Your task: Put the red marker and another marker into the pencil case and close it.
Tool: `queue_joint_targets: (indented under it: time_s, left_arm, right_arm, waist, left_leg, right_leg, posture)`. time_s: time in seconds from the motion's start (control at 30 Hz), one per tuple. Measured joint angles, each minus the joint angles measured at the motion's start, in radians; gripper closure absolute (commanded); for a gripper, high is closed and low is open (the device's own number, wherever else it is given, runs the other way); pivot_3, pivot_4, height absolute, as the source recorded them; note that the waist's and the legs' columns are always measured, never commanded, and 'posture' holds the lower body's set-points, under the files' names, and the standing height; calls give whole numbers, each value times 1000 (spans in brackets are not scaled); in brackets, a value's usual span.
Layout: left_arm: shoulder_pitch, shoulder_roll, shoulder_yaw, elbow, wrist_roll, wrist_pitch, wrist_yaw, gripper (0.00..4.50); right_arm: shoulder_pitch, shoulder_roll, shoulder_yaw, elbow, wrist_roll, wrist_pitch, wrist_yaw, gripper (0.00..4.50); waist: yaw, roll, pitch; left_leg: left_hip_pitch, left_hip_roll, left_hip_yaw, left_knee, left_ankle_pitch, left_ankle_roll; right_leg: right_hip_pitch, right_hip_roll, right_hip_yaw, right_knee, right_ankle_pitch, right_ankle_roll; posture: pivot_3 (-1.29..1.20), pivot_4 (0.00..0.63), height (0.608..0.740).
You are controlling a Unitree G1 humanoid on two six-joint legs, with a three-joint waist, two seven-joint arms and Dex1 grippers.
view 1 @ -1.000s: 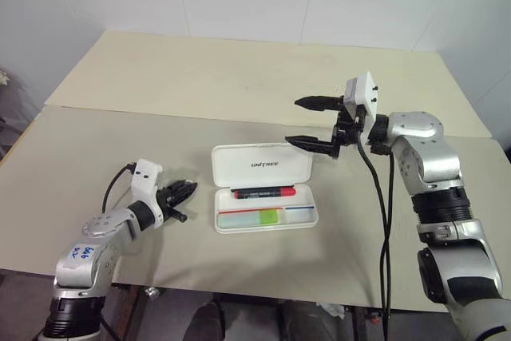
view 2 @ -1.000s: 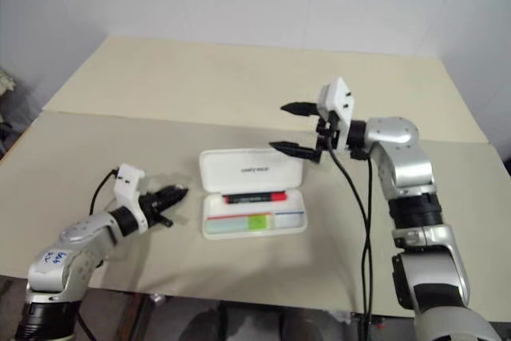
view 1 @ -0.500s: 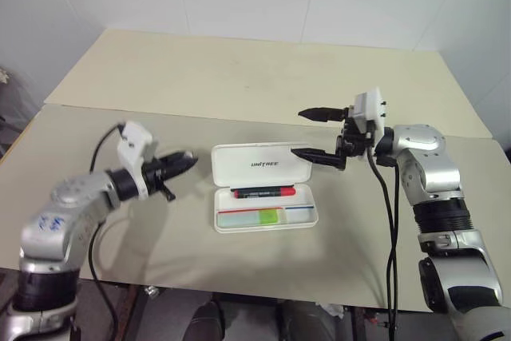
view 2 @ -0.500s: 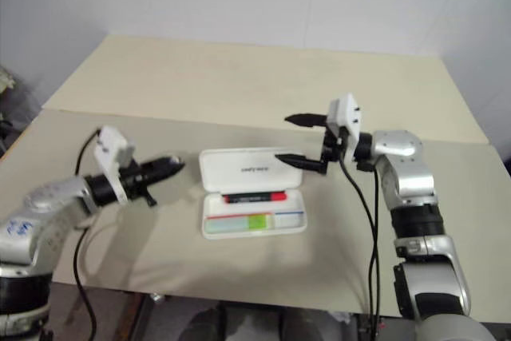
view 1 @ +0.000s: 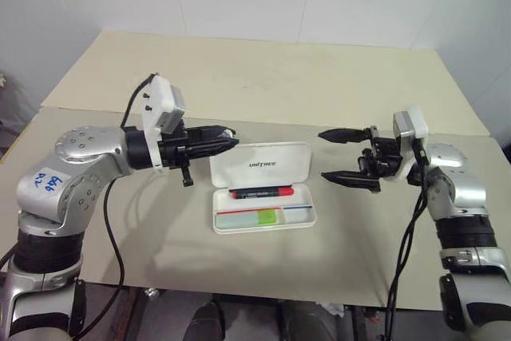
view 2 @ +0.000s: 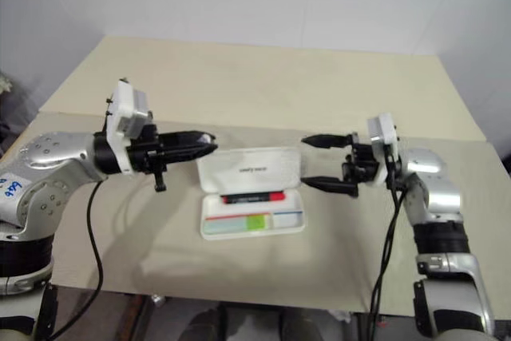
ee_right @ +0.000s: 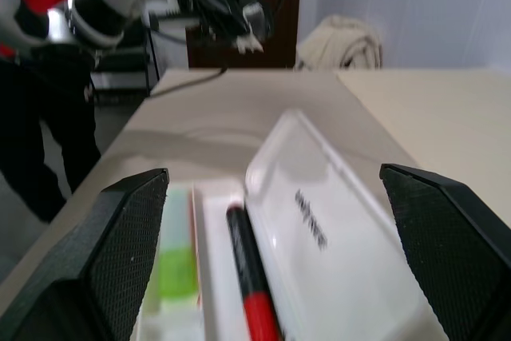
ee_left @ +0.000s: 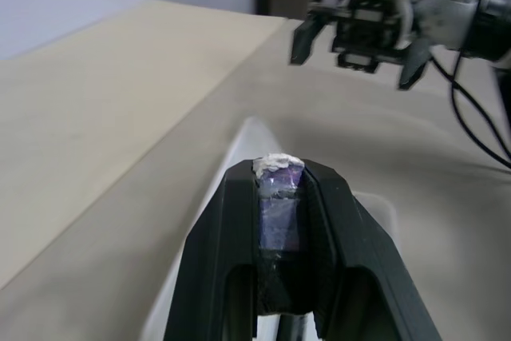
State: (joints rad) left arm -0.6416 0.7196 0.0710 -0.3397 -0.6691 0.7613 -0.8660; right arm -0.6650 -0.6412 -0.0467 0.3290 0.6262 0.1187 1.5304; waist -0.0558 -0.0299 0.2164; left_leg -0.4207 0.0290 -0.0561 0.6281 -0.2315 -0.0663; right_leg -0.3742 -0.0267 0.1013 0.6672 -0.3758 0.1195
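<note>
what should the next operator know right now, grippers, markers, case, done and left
Left gripper: shut on the other marker, raised by the lid's left end.
Right gripper: open, empty, off the case's right end.
Pencil case: open on the table, lid tilted back.
Red marker: in the tray. Other marker: in the left gripper.
Done: loading the red marker. Left: load the other marker, close the lid.

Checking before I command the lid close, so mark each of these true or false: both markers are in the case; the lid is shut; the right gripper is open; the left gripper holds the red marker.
1. Both markers lie in the pencil case: false; only the red marker is inside, the other is in the left gripper.
2. The lid is shut: false, it stands open.
3. The right gripper is open: true.
4. The left gripper holds the red marker: false, it is shut, beside the lid.
</note>
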Motion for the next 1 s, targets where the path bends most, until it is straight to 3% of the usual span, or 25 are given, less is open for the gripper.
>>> queue_joint_targets:
  time_s: [0.17, 0.43, 0.73, 1.0]
  left_arm:
    - [-6, -76, -108, 9, 9, -3, -25, 4105]
    - [-25, -221, -263, 137, 92, -53, -44, 4105]
    - [-110, -343, -384, 318, 255, -114, -31, 4105]
    - [-114, -438, -446, 371, 325, -126, -32, 4105]
  right_arm:
    - [23, -71, 39, 44, 30, -46, 3, 0]
    - [66, -170, 170, 200, 67, -280, 17, 0]
    - [80, -175, 195, 258, 75, -362, 21, 0]
    - [100, -173, 187, 262, 73, -375, 22, 0]
  waist:
    - [3, 0, 0]
    - [6, 0, 0]
    - [11, 0, 0]
    - [28, 0, 0]
  left_leg:
    - [0, 0, 0, 1, 0, 0]
    - [0, -1, 1, 3, 0, 1]
    - [1, -1, 1, 4, 0, 1]
    - [0, -1, 2, 5, 0, 1]
  right_leg:
    - [0, 0, 1, 0, 0, 0]
    - [2, 0, 2, -2, 1, 2]
    - [3, 0, 2, -1, 1, 2]
    - [3, 0, 3, -1, 1, 2]
  posture:
    - [0, 150, 740]
    - [0, 150, 740]
    - [0, 150, 740]
    - [0, 150, 740]
